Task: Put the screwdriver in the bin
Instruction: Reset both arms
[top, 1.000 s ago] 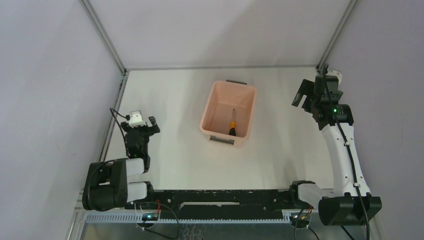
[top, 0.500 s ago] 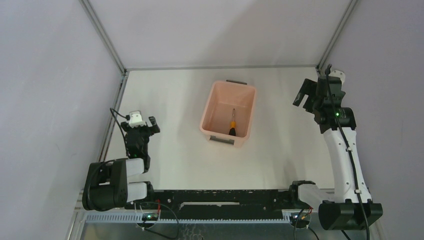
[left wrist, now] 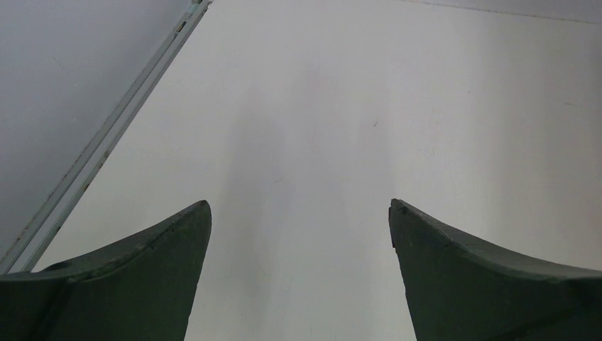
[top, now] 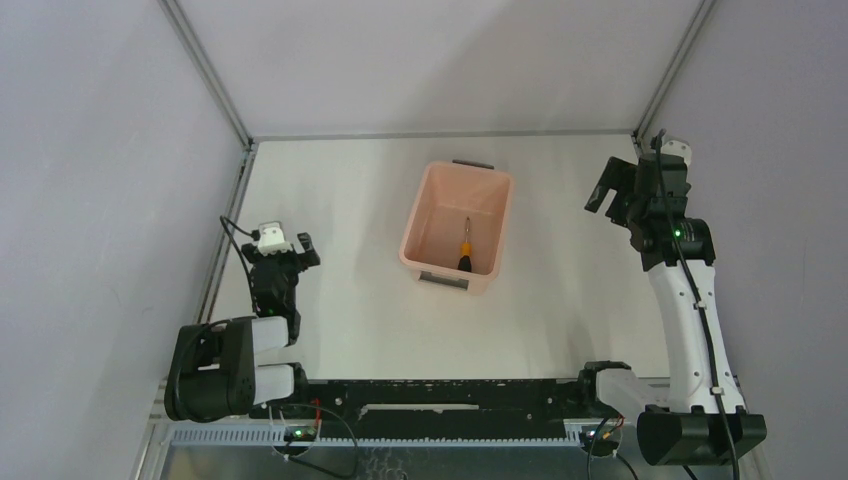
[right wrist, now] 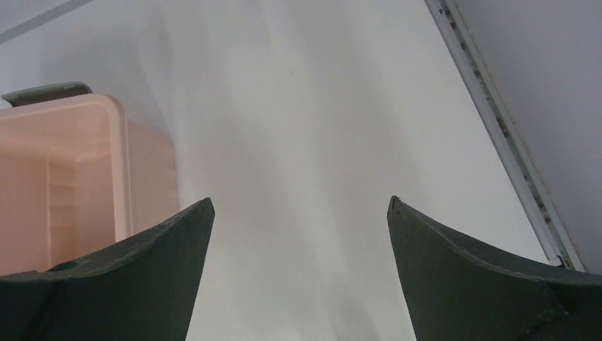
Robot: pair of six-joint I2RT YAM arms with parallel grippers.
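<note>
Left claw (left wrist: 298,207) and right claw (right wrist: 298,206) hang released, grasping nothing, apart from the salmon-pink rectangular plastic bin (top: 409,226). Inside it lies the slim yellow-and-black-handled, grey-shafted screwdriver (top: 464,249), so the task looks done.

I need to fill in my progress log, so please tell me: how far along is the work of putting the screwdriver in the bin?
Done: the screwdriver lies on the floor of the bin, handle toward the arms. In hand: nothing; the left jaws and the right jaws both stand open and empty, each away from the bin. Left: nothing visible for the task itself.
</note>
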